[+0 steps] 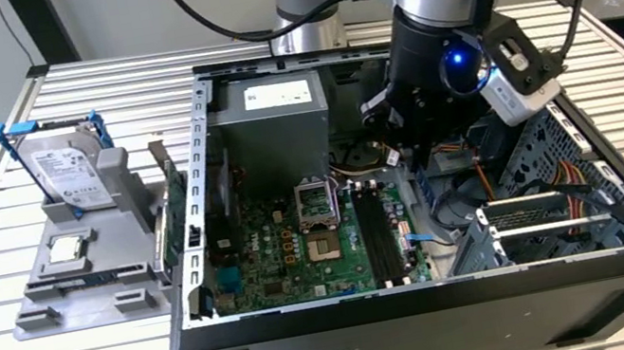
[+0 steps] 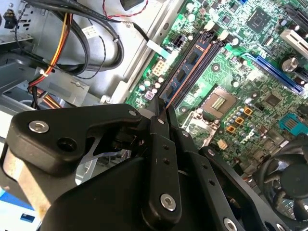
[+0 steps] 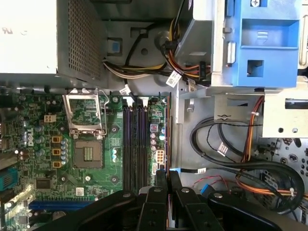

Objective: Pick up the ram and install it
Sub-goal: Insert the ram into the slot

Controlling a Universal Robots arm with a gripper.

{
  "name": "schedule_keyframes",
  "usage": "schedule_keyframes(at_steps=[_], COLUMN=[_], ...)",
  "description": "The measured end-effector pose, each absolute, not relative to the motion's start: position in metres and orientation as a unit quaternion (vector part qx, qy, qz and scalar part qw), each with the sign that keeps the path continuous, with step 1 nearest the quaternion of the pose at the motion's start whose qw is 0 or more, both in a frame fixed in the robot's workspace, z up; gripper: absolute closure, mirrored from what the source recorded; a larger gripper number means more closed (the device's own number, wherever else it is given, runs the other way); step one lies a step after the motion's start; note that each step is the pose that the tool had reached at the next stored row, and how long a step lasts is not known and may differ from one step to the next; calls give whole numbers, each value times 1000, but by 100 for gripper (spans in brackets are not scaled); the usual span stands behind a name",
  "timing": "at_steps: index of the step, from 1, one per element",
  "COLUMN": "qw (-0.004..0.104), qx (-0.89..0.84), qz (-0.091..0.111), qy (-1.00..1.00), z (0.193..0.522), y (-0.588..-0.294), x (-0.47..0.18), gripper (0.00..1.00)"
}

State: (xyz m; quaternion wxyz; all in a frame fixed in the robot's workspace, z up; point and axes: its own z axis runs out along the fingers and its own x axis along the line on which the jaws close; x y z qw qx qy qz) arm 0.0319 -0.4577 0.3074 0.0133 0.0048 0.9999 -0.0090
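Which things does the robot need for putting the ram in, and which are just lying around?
For the job:
- claw, shut on the ram
- ram
- slots

Just lying about:
- hard drive
- power supply
- fan
- cables

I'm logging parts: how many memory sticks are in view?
1. The memory stick is clamped in the gripper, beside the motherboard's black slots. Others may be hidden behind the arm.
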Motion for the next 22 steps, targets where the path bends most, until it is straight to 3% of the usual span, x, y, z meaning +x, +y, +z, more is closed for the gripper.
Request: schedule_keyframes(at_steps=[22], qw=[13], qx=[5], qz=[-10], qy=[1000], z=[293], y=[-458], x=[32], gripper=[100])
